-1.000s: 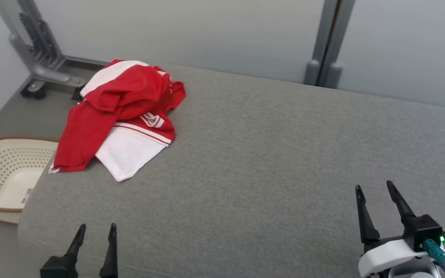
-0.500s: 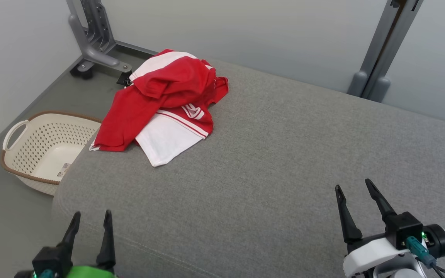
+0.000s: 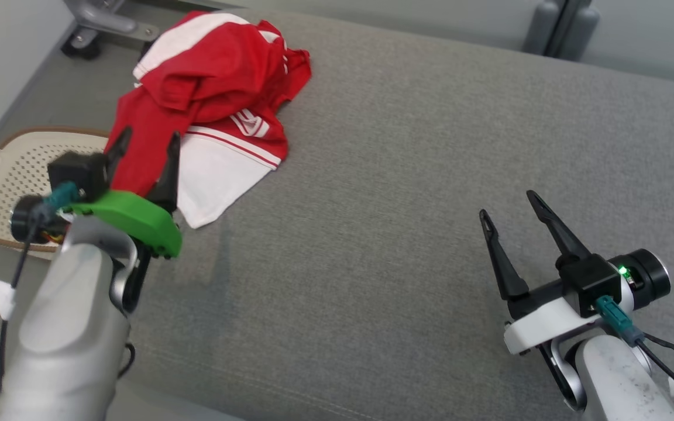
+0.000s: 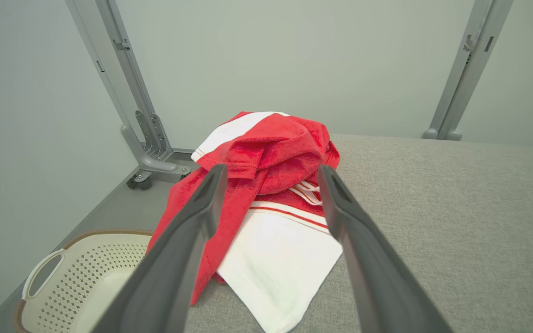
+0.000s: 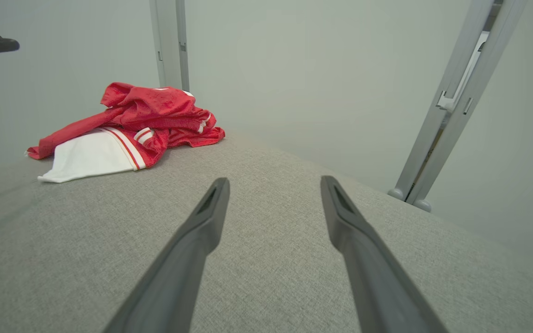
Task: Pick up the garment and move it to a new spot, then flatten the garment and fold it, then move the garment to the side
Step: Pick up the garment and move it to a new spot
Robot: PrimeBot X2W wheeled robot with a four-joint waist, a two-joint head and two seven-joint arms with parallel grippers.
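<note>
Left gripper, jaws spread wide and empty, hangs over the near left edge of the crumpled red-and-white jersey, heaped at the grey cushion's far left corner; right gripper, equally wide and empty, hovers well apart; a perforated laundry basket sits alongside

the dark two-fingered right gripper, jaws spread wide apart, hangs over the grey woven fabric surface; the crumpled red-and-white cloth garment lies on it, far left.
</note>
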